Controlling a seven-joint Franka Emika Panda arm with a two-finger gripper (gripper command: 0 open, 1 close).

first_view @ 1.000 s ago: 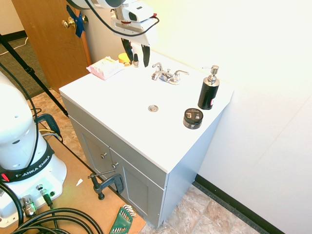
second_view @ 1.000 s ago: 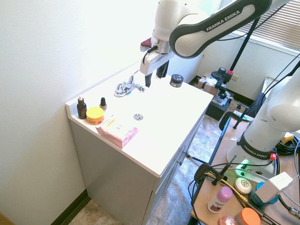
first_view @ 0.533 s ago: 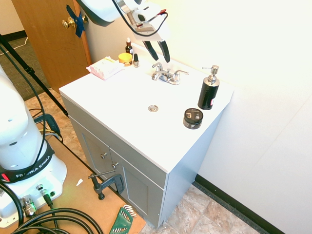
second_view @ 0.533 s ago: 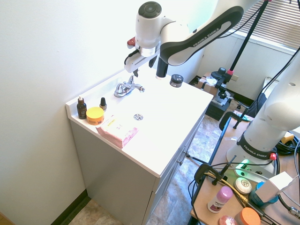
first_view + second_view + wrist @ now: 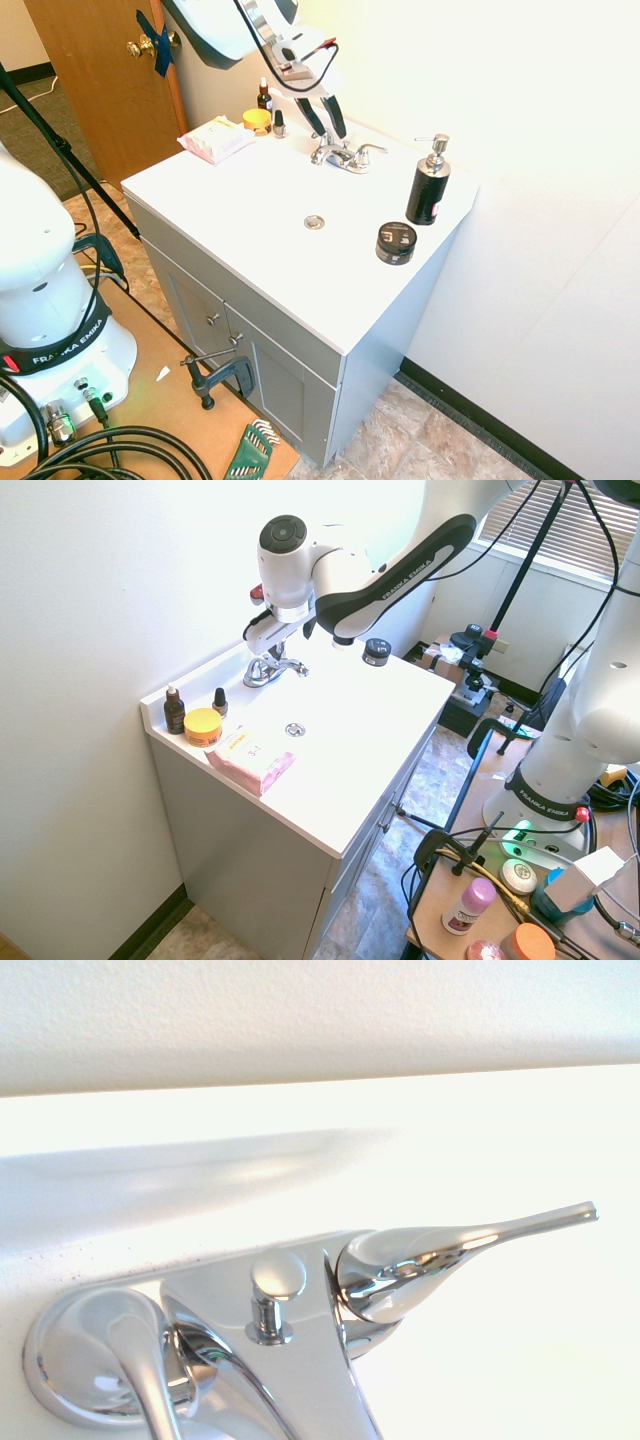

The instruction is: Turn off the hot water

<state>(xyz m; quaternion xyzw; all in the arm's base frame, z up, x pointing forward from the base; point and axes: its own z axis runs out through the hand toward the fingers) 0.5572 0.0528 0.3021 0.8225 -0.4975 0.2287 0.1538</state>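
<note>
The chrome faucet [image 5: 347, 157] stands at the back of the white vanity top [image 5: 250, 215]. My gripper [image 5: 333, 133] hangs open just above its left end, fingers pointing down close to the hot water lever [image 5: 320, 152], which they partly hide. I cannot tell whether they touch it. In the second exterior view the gripper [image 5: 268, 652] covers only a small part of the faucet [image 5: 275, 668]. The wrist view shows the hot water lever [image 5: 120, 1360] low and close, the spout [image 5: 300, 1380] beside it, and the matching right lever [image 5: 450, 1250] pointing sideways.
Two small dropper bottles [image 5: 264, 97], a yellow jar [image 5: 256, 119] and a pink packet [image 5: 215, 139] sit left of the faucet. A black soap dispenser [image 5: 428, 185] and a black jar [image 5: 396, 242] stand to its right. The wall rises right behind the faucet. The drain [image 5: 314, 221] lies in front.
The gripper has swung from over the vanity's left back area toward the wall and dropped onto the faucet's left end. It stays open.
</note>
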